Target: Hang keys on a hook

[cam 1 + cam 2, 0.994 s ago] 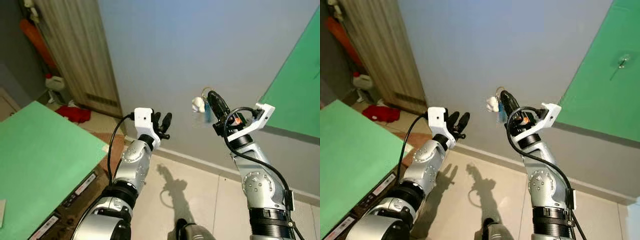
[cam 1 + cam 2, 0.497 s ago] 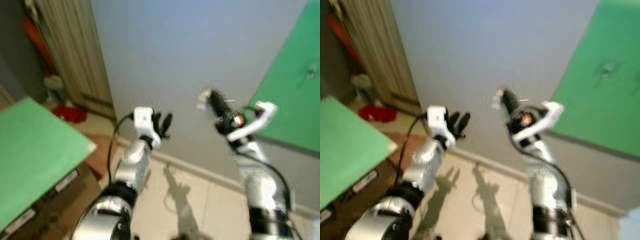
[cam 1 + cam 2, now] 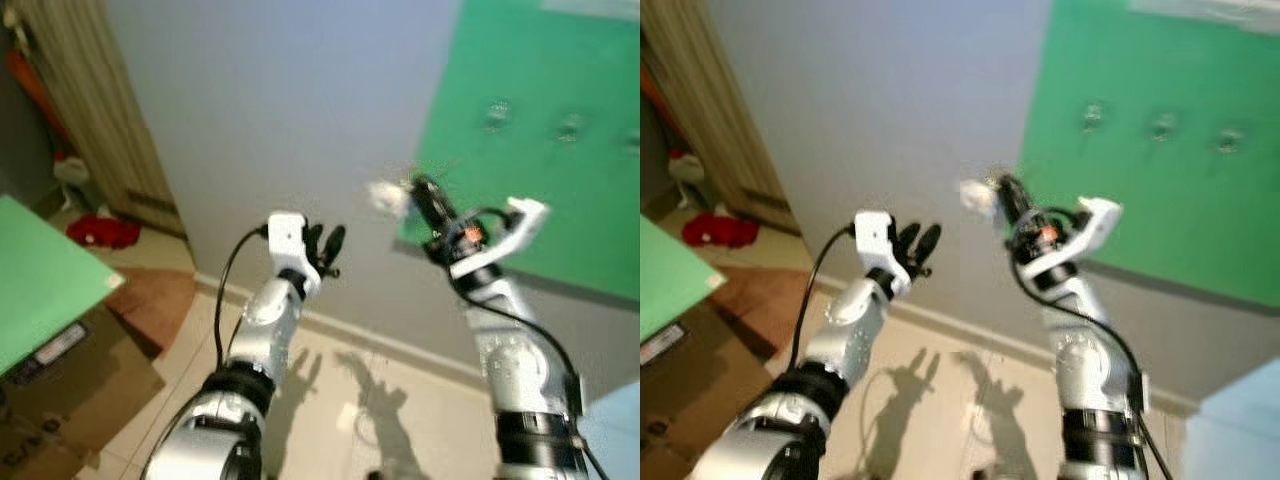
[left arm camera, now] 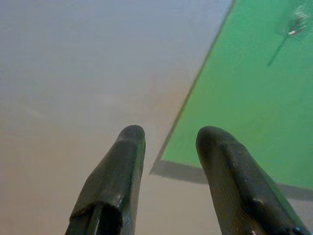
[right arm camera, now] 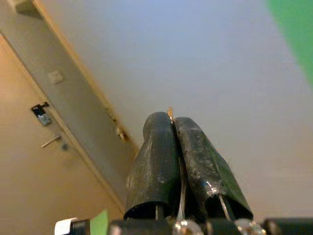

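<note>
Cardboard boxes [image 3: 60, 390] sat at the lower left of the frame, with a green panel [image 3: 40, 290] above them and pale floor tiles under both arms. The left gripper [image 3: 322, 247] was raised at centre, fingers spread and holding nothing; from its wrist I could see the gap between the two black fingers [image 4: 117, 181].

The right gripper [image 3: 425, 200] was up to the right of centre, fingers pressed together on the keys [image 3: 385, 196], whose whitish fob stuck out blurred just left of the fingertips. From that wrist a thin gold sliver [image 5: 170, 113] showed at the tip of the shut fingers, likely the key ring, and behind it a far door [image 5: 54, 147] with a handle, which the head views did not show.

Farthest off, on the grey wall [image 3: 290, 110], hung a green board [image 3: 540, 140] at the upper right of the frame, with a row of small hooks [image 3: 1093, 113] across it, too blurred to see their shape. The nearest hook lay up and to the right of the keys, apart from them, and the right arm was much the nearer. I judged the gripper pointed up and leftward, away from the row, so the ring would have to travel rightward and up to reach a hook. The left wrist view caught one hook [image 4: 293, 27] more plainly, with a thin stem trailing from it.
</note>
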### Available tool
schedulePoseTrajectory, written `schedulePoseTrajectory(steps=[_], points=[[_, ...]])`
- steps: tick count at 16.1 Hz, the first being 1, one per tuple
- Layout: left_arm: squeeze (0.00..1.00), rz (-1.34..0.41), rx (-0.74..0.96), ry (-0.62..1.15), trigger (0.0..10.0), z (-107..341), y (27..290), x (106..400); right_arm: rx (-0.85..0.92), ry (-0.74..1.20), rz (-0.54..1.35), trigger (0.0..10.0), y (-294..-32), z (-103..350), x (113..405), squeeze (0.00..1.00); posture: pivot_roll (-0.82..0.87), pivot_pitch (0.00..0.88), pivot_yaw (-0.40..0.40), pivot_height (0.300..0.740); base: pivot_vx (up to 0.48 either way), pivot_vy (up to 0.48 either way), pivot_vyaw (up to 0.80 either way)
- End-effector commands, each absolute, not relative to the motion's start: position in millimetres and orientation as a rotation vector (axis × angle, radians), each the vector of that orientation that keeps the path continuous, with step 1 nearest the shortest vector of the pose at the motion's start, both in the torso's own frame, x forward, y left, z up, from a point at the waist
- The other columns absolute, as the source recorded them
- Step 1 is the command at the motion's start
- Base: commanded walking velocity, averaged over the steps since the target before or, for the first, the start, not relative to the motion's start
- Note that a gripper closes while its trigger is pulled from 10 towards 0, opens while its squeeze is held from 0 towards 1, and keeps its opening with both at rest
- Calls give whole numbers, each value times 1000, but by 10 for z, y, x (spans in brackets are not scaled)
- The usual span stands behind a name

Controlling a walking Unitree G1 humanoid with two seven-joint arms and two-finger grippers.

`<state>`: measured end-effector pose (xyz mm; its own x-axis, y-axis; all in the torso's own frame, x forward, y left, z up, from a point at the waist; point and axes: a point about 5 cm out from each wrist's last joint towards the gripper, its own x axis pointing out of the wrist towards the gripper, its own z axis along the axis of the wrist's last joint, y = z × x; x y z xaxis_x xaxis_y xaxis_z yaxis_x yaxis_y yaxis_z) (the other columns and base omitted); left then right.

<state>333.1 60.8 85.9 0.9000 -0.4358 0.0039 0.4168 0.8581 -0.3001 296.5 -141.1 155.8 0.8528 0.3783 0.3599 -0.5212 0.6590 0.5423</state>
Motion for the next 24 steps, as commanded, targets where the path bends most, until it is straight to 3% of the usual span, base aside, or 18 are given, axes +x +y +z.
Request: schedulePoseTrajectory(steps=[1,6,13,22,24], points=[[0,-476,-297,61,10000,891,523,3330,668,-247,477,10000,-1530,1593,2948,0,-144,28,8,740,0,-480,0],[0,-466,-294,60,10000,911,532,3355,661,-235,478,10000,-1498,1582,2968,0,-147,25,10,740,0,-439,0],[0,-456,-297,66,10000,932,538,3383,654,-247,445,10000,-1553,1577,2953,0,-148,47,29,740,0,0,0],[0,-448,-269,83,10000,902,525,3389,629,-174,417,10000,-1558,1470,2996,0,-161,0,2,740,0,0,0],[0,-448,-259,83,10000,899,513,3388,617,-160,435,10000,-1528,1464,3012,0,-165,0,3,740,0,0,-800]])
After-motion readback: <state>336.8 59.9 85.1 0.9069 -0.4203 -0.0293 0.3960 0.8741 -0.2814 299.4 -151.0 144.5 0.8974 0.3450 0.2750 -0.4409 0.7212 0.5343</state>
